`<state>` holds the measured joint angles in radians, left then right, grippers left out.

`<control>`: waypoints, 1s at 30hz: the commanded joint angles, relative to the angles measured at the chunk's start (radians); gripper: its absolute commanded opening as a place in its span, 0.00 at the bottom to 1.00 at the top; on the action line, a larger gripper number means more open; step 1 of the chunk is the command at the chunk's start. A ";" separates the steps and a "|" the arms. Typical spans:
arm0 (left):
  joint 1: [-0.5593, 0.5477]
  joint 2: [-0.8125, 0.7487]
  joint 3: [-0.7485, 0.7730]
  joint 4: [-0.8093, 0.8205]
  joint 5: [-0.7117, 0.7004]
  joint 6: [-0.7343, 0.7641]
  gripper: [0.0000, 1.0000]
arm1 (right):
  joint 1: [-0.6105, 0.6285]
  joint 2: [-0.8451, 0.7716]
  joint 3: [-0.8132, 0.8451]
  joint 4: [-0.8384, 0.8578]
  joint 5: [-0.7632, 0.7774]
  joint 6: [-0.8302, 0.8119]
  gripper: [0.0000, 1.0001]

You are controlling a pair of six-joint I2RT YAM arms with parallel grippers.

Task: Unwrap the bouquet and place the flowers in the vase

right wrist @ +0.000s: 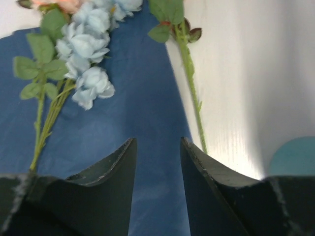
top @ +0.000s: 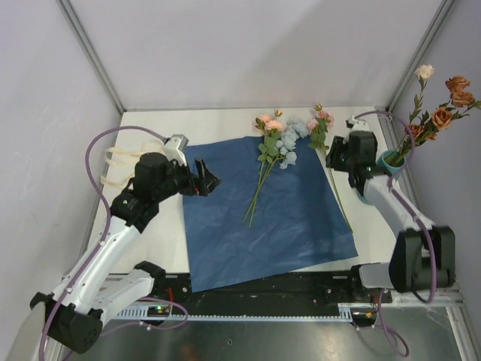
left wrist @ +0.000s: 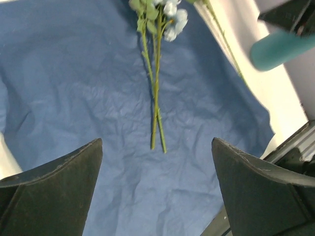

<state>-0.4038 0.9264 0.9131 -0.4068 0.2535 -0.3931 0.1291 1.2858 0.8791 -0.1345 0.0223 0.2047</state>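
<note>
**DESK:** Where do your tools stand?

**OPERATOR:** My left gripper (left wrist: 156, 145) hangs over the blue paper (top: 285, 218) with its jaws wide apart and nothing in them. My right gripper (right wrist: 157, 142) has its jaws partly apart, also empty. The vase (top: 391, 159) is just to its right.

**DESK:** And the flowers?

**OPERATOR:** The bouquet looks undone, since the paper lies opened flat. The orange-brown blooms (top: 443, 113) already stand in the vase. The pale-blue cluster (right wrist: 86, 73) lies ahead and to the left of my right fingers. A single pink stem (right wrist: 189, 78) runs straight ahead of them, along the paper's edge. I judge the right tool sits there because that stem is nearest the vase.

**DESK:** What about surfaces?

**OPERATOR:** The paper is matte and finely creased. The stems are thin, green and knobbly, and the petals look like soft fabric. The vase is a smooth teal tube with a narrow mouth, so stems must go in end-first. The cream ribbon (top: 120, 162) lies in loops behind my left tool, off the paper.
</note>
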 commanded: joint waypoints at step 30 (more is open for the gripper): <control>-0.004 -0.092 -0.081 -0.063 -0.021 0.099 0.96 | -0.066 0.815 0.690 -0.397 0.056 -0.098 0.37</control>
<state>-0.4038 0.8505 0.8295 -0.4816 0.2314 -0.3206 0.0597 2.0827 1.5055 -0.4908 0.0574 0.1154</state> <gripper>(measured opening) 0.962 0.375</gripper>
